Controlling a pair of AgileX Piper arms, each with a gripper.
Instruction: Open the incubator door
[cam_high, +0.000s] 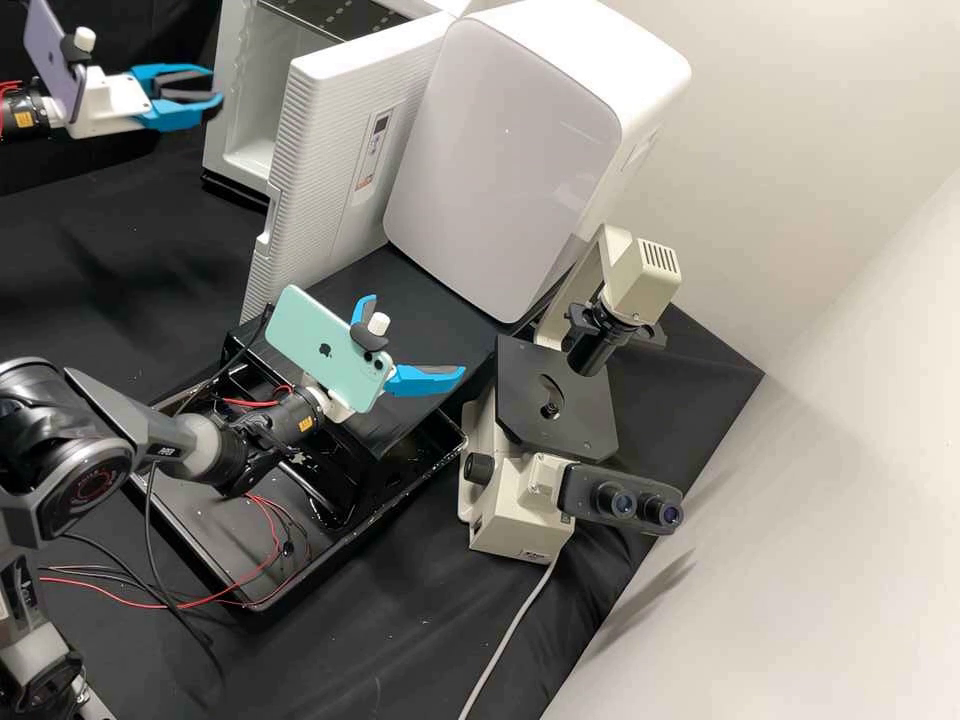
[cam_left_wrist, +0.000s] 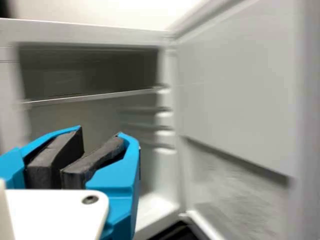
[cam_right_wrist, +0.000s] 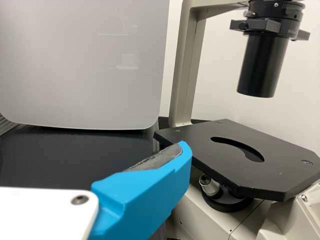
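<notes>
Incubator door (cam_high: 330, 150) stands swung well out from the incubator (cam_high: 235, 175) in the high view, its ridged outer face turned toward the white rounded unit (cam_high: 510, 160); whether the two touch, cannot tell. The left wrist view confirms it: compartment exposed, shelf (cam_left_wrist: 95, 96) in sight, inner face of the door turned out to one side. Left gripper (cam_high: 214, 88) is in front of the opening, fingers only slightly parted, nothing between them, no contact with the door seen. Narrow setting presumably suits slipping behind the door edge or into the notch (cam_high: 268, 225) there; placed on the open side, it could also push the inner face wider. Judgement: task essentially done; what remains is to draw the arm clear without knocking the shelf or dragging the door back. Right gripper (cam_high: 416, 334) is spread wide and empty, pointing between the white unit and the microscope (cam_high: 520, 500); it appears parked, one arm being enough for a hinged door. Risk on that side: a careless move could bump the microscope stage (cam_high: 550, 400), near its lower finger. Microscope sits on the bench beside the black tray (cam_high: 357, 528), likely kept out of the door's swing.
</notes>
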